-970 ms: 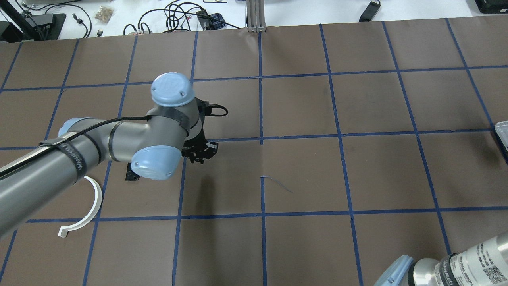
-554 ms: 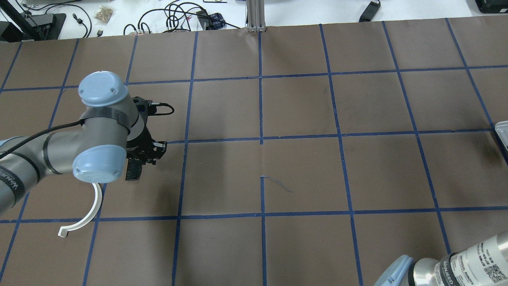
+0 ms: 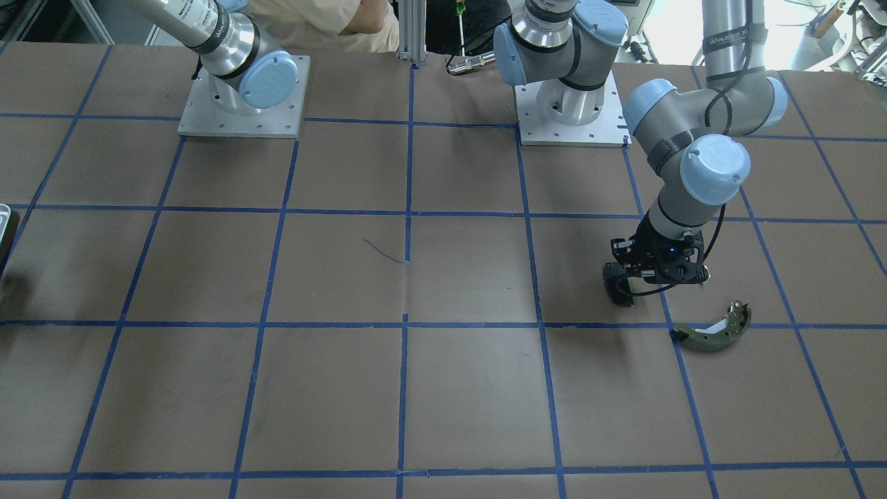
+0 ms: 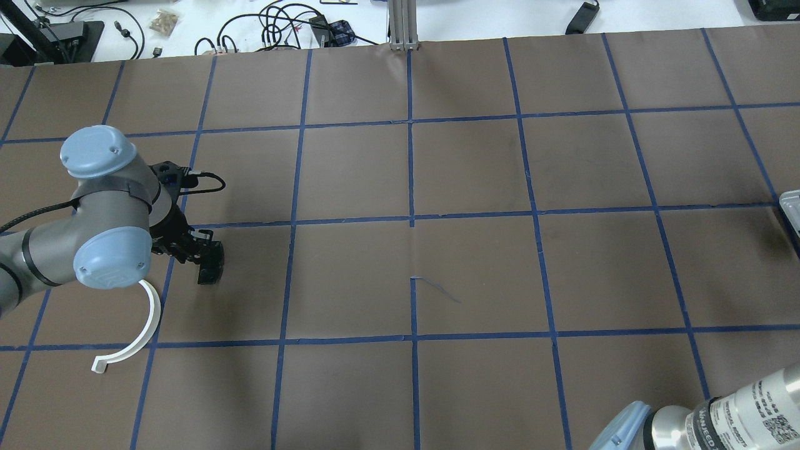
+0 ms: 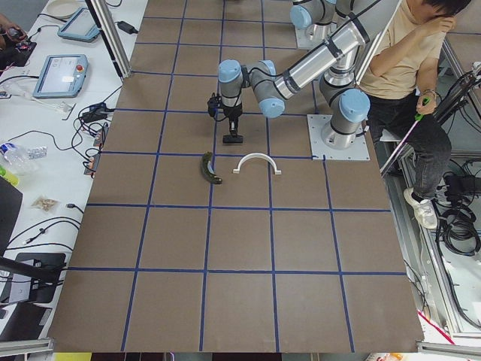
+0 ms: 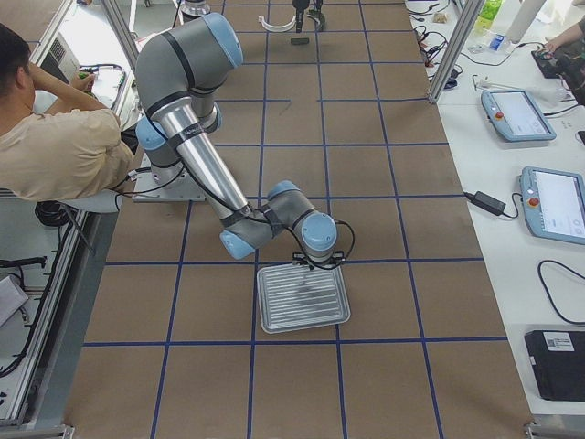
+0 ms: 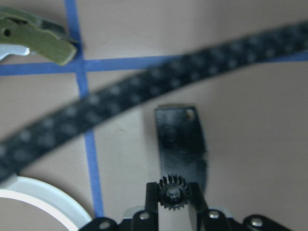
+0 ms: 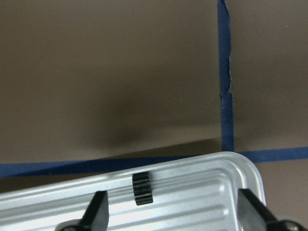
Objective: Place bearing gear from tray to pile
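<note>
Now the black gear [image 7: 174,196] sits pinched inside the left hand [image 7: 174,191].

In the overhead view my left arm [image 4: 94,206] now sits well toward 9 o'clock of where it was a second ago. Its top blue cap [image 4: 97,150] was over the middle-left squares and is now close to the picture's edge, and far less of the forearm shows. The left gripper [image 7: 174,191], with the gear [image 7: 174,197] pinched in it, is now on the 9 o'clock side of the tape line [image 4: 289,250]; it was at 3 o'clock of that line. The plate [image 4: 212,270] was first almost hidden under the elbow cap, then half covered by the gripper. It now lies mostly bare, with the gripper at its 11 o'clock end.
</note>
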`<move>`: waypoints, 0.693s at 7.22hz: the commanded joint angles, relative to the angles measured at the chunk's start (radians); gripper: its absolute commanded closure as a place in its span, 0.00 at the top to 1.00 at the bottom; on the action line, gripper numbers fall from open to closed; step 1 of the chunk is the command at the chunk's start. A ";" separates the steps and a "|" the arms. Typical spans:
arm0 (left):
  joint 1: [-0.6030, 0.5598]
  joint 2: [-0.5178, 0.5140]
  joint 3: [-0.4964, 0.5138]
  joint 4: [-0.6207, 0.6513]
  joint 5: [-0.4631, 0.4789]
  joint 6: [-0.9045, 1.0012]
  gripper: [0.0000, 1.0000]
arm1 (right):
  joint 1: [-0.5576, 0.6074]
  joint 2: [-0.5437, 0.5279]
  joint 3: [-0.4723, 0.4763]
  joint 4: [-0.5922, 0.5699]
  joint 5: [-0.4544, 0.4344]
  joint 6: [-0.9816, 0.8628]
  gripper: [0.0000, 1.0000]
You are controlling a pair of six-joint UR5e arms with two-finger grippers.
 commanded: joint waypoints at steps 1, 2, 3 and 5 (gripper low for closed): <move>0.058 -0.033 -0.005 0.008 -0.003 0.050 0.00 | 0.000 0.017 0.001 0.001 -0.007 -0.002 0.92; 0.066 -0.041 -0.009 0.007 0.000 0.068 0.00 | 0.000 0.017 -0.001 0.000 -0.006 -0.015 0.88; 0.068 -0.044 -0.017 0.008 0.000 0.072 0.00 | 0.000 0.017 -0.001 -0.001 -0.007 -0.017 0.72; 0.068 -0.041 -0.023 0.001 -0.006 0.070 0.99 | 0.000 0.016 -0.001 0.001 -0.016 0.000 0.42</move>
